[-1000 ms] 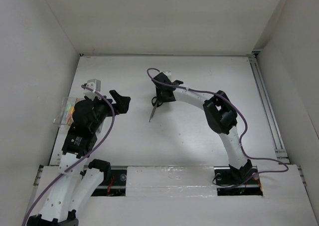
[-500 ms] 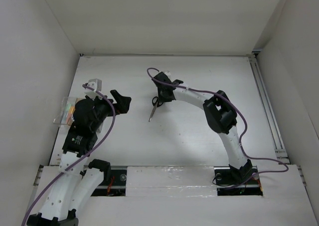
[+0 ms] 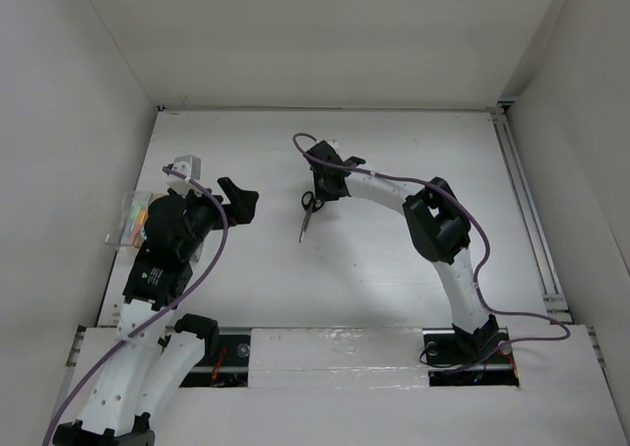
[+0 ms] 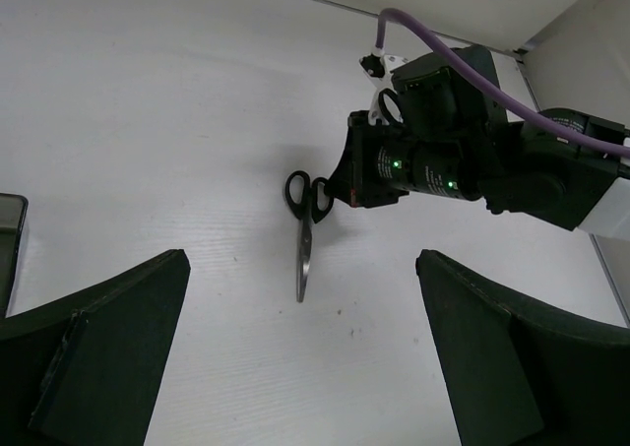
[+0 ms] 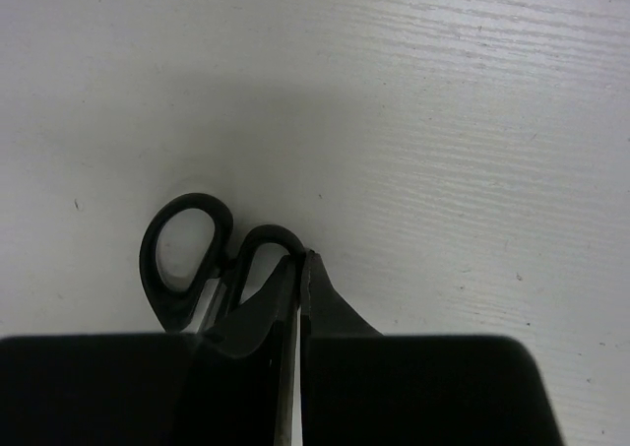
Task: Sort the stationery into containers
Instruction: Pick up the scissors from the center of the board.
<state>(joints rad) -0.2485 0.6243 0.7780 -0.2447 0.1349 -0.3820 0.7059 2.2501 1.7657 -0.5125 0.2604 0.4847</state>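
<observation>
The black-handled scissors (image 3: pixel 306 218) lie on the white table near its middle, handles away from the arms and blades pointing toward them. My right gripper (image 3: pixel 318 197) is shut on the rim of one handle loop; in the right wrist view the fingertips (image 5: pixel 300 261) pinch the right loop of the scissors (image 5: pixel 185 254). My left gripper (image 3: pixel 242 199) hovers wide open to the left of the scissors with nothing between its fingers. In its wrist view the scissors (image 4: pixel 305 254) lie ahead of the left gripper (image 4: pixel 305 367). A clear container (image 3: pixel 125 220) with something orange in it sits at the left edge. A greyish container (image 3: pixel 183 163) stands to the right of it.
The left arm (image 3: pixel 162 249) covers part of the containers. A dark bin edge (image 4: pixel 8 244) shows at the left of the left wrist view. White walls enclose the table on three sides, and a rail (image 3: pixel 527 210) runs along the right side.
My right gripper has closed on the scissors' handle loop. The scissors have shifted slightly to the right and their blades have swung closer to straight. The left arm has hardly moved.
</observation>
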